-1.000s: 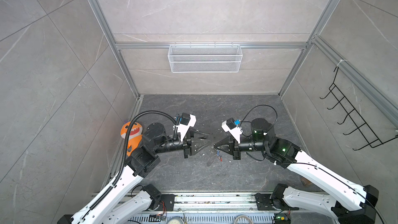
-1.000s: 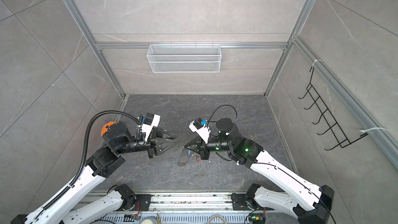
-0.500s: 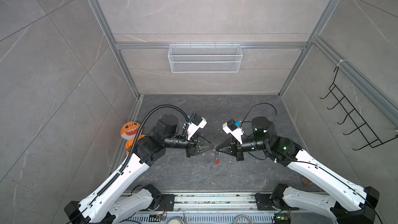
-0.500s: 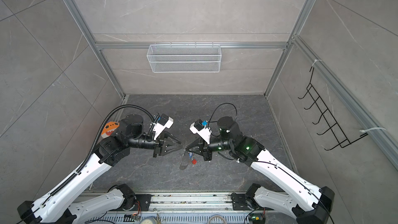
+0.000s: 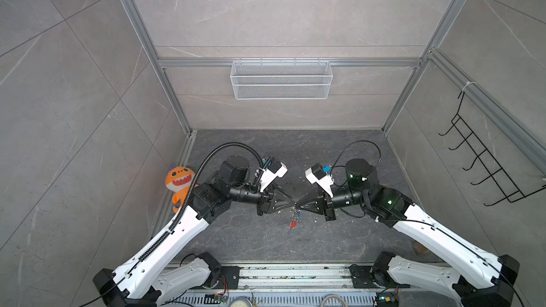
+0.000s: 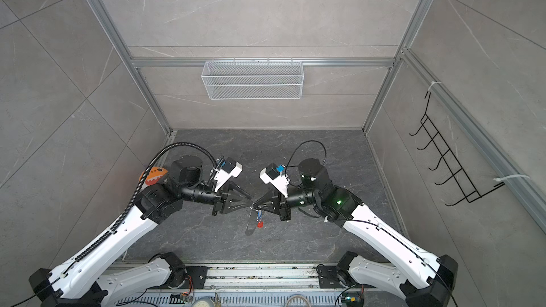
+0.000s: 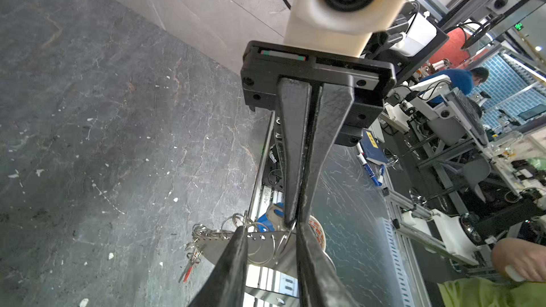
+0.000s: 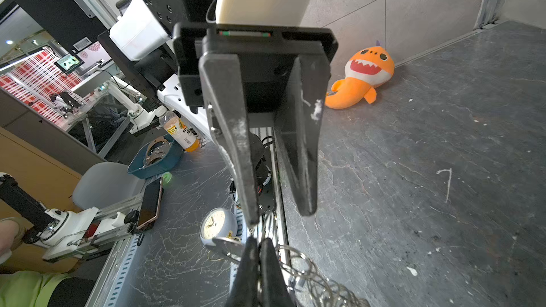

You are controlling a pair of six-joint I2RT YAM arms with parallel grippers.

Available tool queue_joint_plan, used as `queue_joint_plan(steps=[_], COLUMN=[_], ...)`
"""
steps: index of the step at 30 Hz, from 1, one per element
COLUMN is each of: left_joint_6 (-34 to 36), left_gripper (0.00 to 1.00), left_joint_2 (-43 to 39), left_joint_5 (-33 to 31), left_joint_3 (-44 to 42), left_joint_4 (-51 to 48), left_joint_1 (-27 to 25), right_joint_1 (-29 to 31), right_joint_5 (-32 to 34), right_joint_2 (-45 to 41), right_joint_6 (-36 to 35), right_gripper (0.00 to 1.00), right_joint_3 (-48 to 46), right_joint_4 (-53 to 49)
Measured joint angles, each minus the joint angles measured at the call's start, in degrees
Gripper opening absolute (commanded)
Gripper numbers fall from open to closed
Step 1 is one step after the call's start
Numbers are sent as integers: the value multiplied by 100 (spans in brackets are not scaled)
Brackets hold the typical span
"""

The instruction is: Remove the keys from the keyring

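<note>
Overhead, in both top views, the left gripper [image 5: 293, 201] and the right gripper [image 5: 296, 204] meet tip to tip above the dark floor [image 5: 251, 240], near its middle. The right gripper's jaws are pressed together on the keyring [image 5: 294, 209]. It hangs just under the tips, with the blue-tagged key [image 5: 299, 216] and, lower, the red-tagged key [image 5: 292, 224] dangling from it. An orange plush toy [image 5: 180, 180] sits against the left wall, well apart.

From the left wrist, the left gripper's two fingers [image 7: 233, 261] stand a little apart, one on either side of the silver loops. A loop looks to touch the inner face of one finger, but whether the fingers pinch anything I cannot tell. The right gripper reaches in from the opposite side, closed on a loop at its very tip. The grey fob [image 7: 220, 248] shows partly behind one left finger, the blue-tagged key is just beside the right gripper's tip, and the thin red-tagged key hangs lowest.

From the right wrist, the right gripper's fingers [image 8: 251, 261] are closed tight, with rings spilling beside them. Opposite, the left gripper shows a plain gap between its jaws, its tips just beside the ring. The plush toy lies by the wall.
</note>
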Motion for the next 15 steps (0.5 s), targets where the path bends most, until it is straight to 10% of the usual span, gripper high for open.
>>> queue_joint_plan(steps=[15], left_joint_6=[63], left_gripper=[12], left_joint_2=[-44], left_joint_5=[20], left_joint_3=[0], left_joint_4=[2], left_joint_1=[-50], right_joint_1=[-4], right_joint_5=[61], right_joint_2=[7], right_joint_6=[238], right_gripper=[0], right_joint_3=[0], right_joint_4=[127])
